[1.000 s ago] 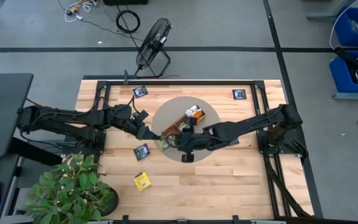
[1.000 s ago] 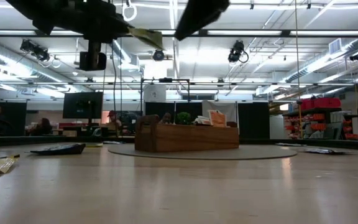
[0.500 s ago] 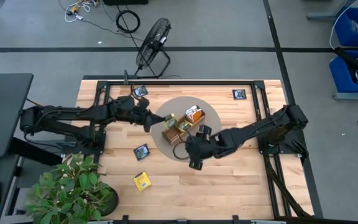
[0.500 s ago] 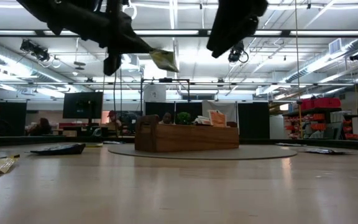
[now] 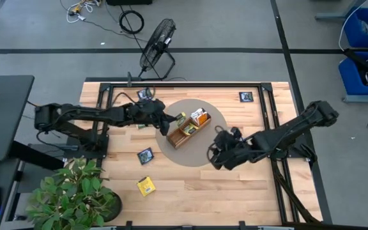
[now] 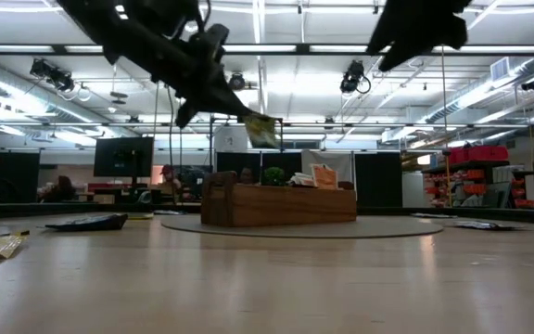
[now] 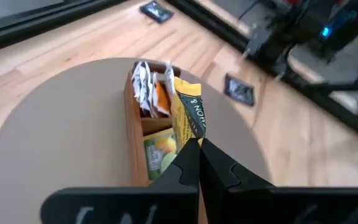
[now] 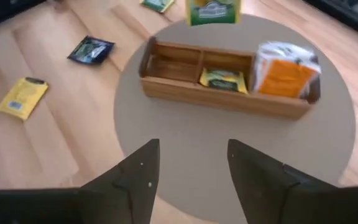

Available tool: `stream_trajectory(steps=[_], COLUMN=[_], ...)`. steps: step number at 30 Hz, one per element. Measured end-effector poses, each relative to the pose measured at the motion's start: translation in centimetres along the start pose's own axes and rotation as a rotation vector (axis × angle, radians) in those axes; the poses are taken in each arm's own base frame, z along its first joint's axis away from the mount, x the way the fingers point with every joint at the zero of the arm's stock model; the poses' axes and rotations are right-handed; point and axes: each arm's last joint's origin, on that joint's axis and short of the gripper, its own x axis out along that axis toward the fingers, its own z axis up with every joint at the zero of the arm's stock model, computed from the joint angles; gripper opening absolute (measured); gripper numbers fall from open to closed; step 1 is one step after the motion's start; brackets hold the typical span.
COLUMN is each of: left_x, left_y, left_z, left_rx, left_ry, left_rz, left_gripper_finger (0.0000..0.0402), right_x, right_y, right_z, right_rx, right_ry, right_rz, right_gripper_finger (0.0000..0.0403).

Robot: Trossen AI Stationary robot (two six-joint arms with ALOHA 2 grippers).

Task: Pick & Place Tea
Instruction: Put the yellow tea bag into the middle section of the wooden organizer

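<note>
I've got the left gripper [image 7: 197, 152] pinching a yellow tea packet [image 7: 189, 115] above the wooden tray [image 8: 166, 87]; right gripper [image 8: 191, 165] open, nearby. The hold looks like a corner pinch, so the packet could swing and miss its compartment.

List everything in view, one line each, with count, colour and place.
Tray: one, brown wood, three compartments, on the round mat.
Round mat: one, grey-tan, mid table.
Orange-and-white packets: a bunch, end compartment.
Green packet: one, middle compartment.
Held packet: one, yellow-green, above the tray.
Navy packets: three, on the bare table.
Yellow packet: one, near the plant.
Plant: one, green, table corner.
Fan: one, black, on the floor.
Left gripper: shut on the held packet.
Right gripper: open, empty, over the mat's edge.
</note>
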Motion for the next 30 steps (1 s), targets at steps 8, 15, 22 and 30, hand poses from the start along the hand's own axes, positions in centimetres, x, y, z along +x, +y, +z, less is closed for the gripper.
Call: stream_trajectory(steps=[8,15,22,30], left_x=[3.4,5.7,7.0,7.4], left_y=[-0.9,-2.4,-3.1,-3.0], left_z=[0.9,0.1,-1.0,-1.4], left_rx=[0.097,0.17,0.256,0.304], left_ry=[0.014,0.151,0.194,0.21], left_rz=[0.012,0.049,0.186,0.186], left_gripper_finger=[0.0001,0.0001,0.0001,0.0001], right_x=[-0.5,-0.6,-0.7,-0.7], right_y=[-2.4,-3.0,-3.3,-3.4], right_z=[-1.4,-1.7,-1.9,-1.9], right_rx=[0.087,0.042,0.003,-0.001], right_ry=[0.023,0.047,0.07,0.049], right_rz=[-0.015,-0.055,-0.091,-0.108], right_gripper_finger=[0.0197,0.0197,0.0197,0.0197])
